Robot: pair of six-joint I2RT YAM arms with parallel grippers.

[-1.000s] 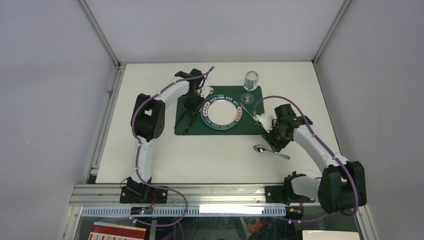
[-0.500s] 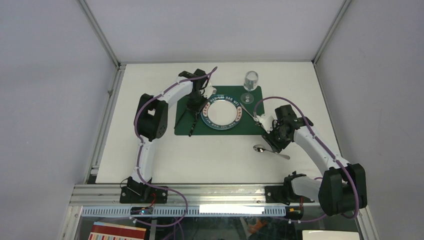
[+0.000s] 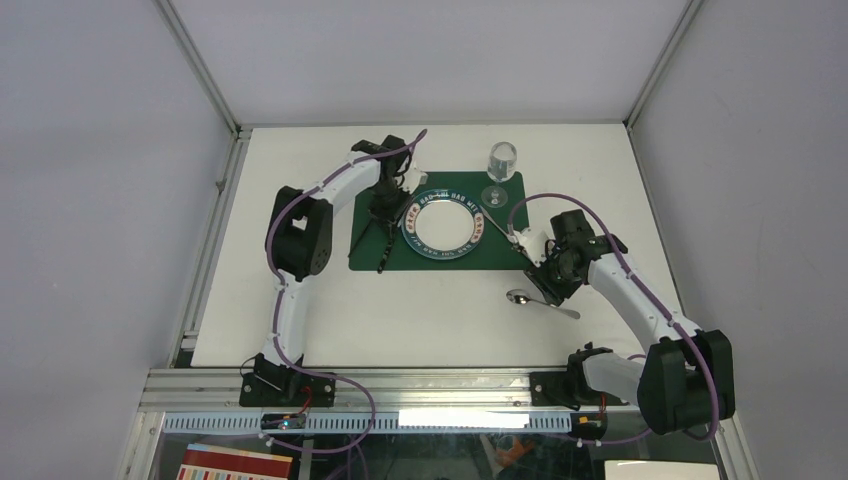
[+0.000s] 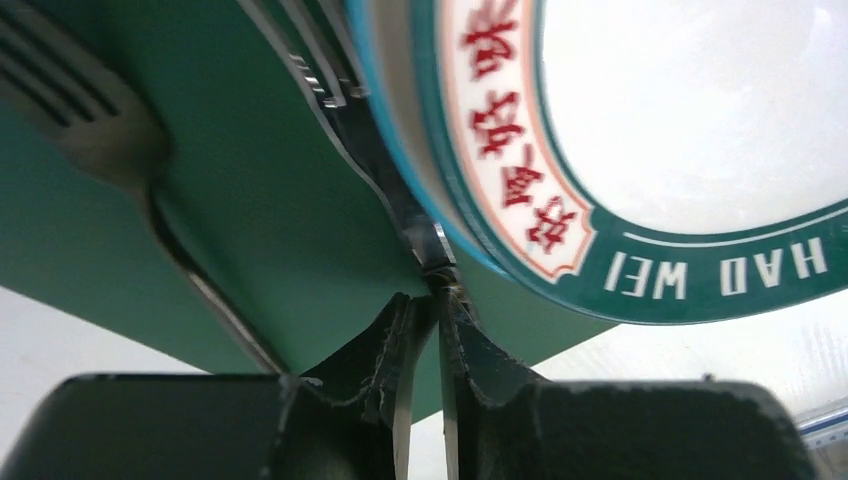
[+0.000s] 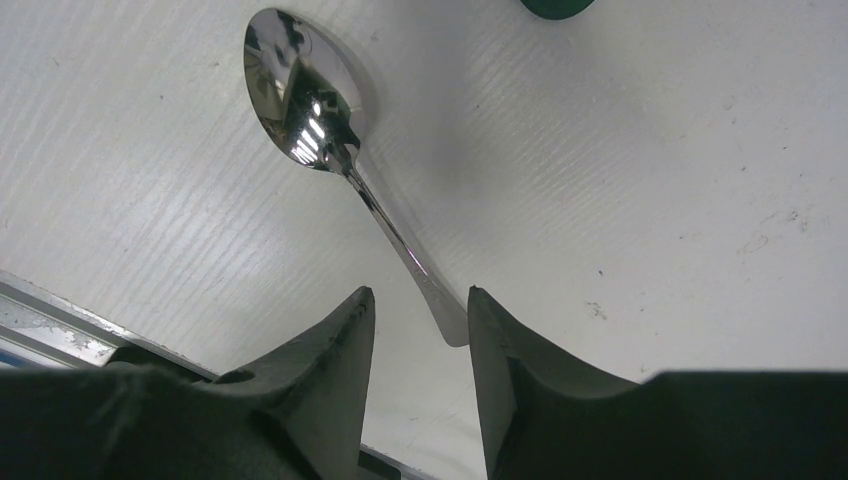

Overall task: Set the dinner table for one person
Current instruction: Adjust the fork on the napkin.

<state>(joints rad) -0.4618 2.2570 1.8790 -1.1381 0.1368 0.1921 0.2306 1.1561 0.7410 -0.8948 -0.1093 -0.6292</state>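
Your dinner table is the big plain white rectangle filling the middle of the overhead view. Up close it is matte and lightly speckled, and it is edged with silver aluminium framing, with both arm bases on its near rail. It looks wider side to side than front to back, so its long axis runs across the view, parallel to that rail. The dark green placemat on its far half lies the same way. On the mat you have a white plate with a teal band and red lettering. A stemmed glass stands upright at the far right corner, and a knife lies on a slant between the plate and the mat's right edge. Left of the plate two forks splay into a V. One fork lies free. Your left gripper has its fingers pressed nearly together, pinching partway along the second fork, which runs just beside the plate's rim and is crowded by it on that side. A spoon lies on bare table off the mat's near right corner, bowl to the left, handle toward the near right. Your right gripper is spread, with a finger on either side of the spoon's handle end, a gap on each side, and nothing gripped.
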